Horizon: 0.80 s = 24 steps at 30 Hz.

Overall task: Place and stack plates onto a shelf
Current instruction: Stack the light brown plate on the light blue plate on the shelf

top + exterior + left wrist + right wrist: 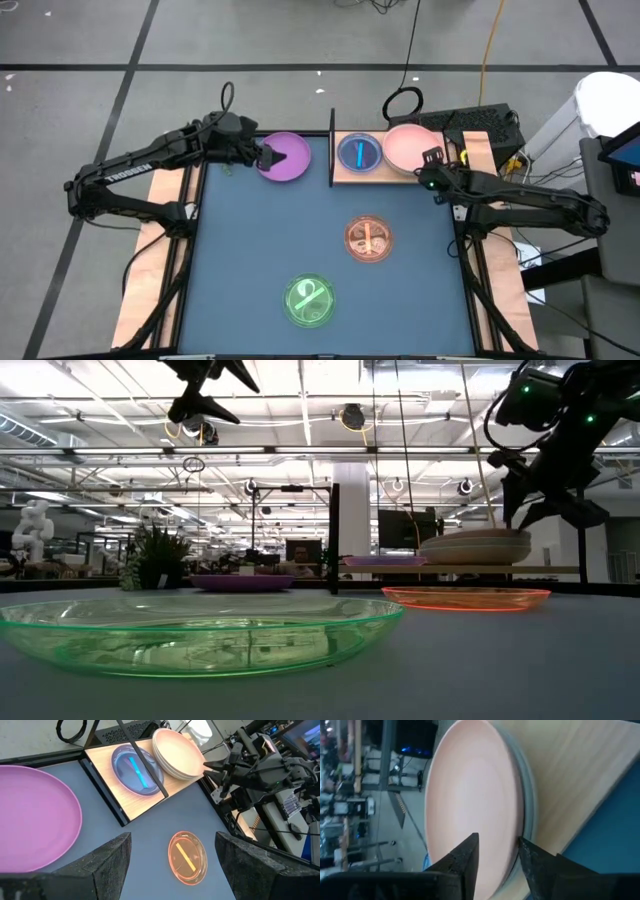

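On the shelf (350, 178), a light-wood board with a black upright (332, 148), lie a blue translucent plate (358, 152) and a stack topped by a pink plate (408, 147). A pale rim (529, 795) shows under the pink plate. My right gripper (497, 840) is open at the stack's edge, one finger over the pink plate and one outside its rim. A purple plate (288, 158) lies flat on the blue table left of the upright. My left gripper (268, 155) hangs open high above it. An orange plate (368, 240) and a green plate (310, 300) lie flat on the table. My right gripper has its fingers (470, 857) on either side of the pink plate's rim (507, 862), coming slanting down from the table's right side. Whether either finger touches the rim I cannot tell. The plate lies flat on the stack.
Cables and dark equipment (480, 120) sit behind the shelf. Narrow wooden rails (480, 290) run along the table's sides. The middle of the blue table (260, 230) lies bare between the purple, orange and green plates.
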Tool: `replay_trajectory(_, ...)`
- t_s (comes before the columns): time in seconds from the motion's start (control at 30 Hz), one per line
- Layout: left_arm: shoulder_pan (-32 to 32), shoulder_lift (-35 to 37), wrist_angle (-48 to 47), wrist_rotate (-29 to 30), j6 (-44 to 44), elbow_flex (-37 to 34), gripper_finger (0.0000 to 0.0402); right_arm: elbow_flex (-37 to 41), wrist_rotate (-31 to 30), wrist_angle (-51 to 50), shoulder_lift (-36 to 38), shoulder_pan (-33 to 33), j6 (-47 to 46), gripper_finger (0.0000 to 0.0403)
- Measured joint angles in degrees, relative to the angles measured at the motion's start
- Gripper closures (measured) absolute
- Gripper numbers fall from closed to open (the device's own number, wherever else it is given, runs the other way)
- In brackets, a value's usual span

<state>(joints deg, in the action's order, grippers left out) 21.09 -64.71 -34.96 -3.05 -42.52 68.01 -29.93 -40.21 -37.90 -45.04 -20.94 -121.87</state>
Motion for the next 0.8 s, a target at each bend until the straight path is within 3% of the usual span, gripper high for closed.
replay_trajectory(0.3,-2.01,0.00,0.00,-0.07,0.03,0.00,0.0112,0.00,1.67,3.12,2.12,2.13,7.40,0.0295)
replay_trajectory(0.63,-2.50,0.00,-4.18,0.50,1.19,0.00,0.0112,0.00,7.22,8.26,-0.80,3.83,14.71,0.0390)
replay_trajectory(0.8,-2.50,0.00,-5.13,0.51,1.72,0.00,0.0112,0.00,7.34,12.44,-3.67,4.93,15.72,0.0396)
